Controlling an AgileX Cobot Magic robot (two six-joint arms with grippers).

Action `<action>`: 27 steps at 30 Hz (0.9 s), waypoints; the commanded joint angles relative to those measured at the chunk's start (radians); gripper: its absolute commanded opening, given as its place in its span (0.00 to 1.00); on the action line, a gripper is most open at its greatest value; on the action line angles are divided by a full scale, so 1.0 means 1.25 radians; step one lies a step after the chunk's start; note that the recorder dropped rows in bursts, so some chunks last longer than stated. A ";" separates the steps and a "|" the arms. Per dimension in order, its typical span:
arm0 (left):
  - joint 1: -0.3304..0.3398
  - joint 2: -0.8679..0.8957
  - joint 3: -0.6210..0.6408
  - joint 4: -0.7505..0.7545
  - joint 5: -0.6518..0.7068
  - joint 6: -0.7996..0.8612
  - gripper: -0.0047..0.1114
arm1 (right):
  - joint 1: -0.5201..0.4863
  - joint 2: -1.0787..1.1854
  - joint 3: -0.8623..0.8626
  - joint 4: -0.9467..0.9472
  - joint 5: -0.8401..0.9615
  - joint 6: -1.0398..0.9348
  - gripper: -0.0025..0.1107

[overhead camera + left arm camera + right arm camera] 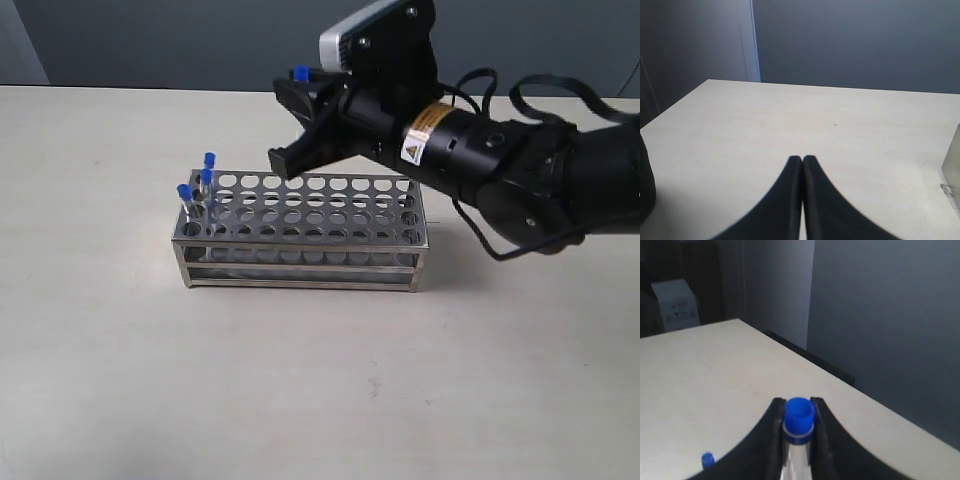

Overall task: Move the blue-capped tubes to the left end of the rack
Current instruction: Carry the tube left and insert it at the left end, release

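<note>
At the rack's left end, on the table: three blue-capped tubes upright in holes. Up above the one rack — a fourth tube, gripped near its cap by the right claw. Left claw clenched tight, holding nothing, low over table.

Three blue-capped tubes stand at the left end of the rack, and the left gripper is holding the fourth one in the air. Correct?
No: it is the right gripper that holds the fourth tube, clear in the right wrist view. The left gripper is shut on nothing. The other three tubes do stand at the left end of the rack.
</note>
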 commanded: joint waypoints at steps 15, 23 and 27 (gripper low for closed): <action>-0.007 -0.003 0.003 -0.001 0.002 -0.001 0.04 | 0.101 0.211 -0.174 -0.226 -0.032 0.246 0.02; -0.007 -0.003 0.003 -0.001 0.002 -0.001 0.04 | 0.111 0.264 -0.244 -0.231 0.005 0.244 0.02; -0.007 -0.003 0.003 -0.001 0.002 -0.001 0.04 | 0.111 0.274 -0.244 -0.233 0.016 0.244 0.02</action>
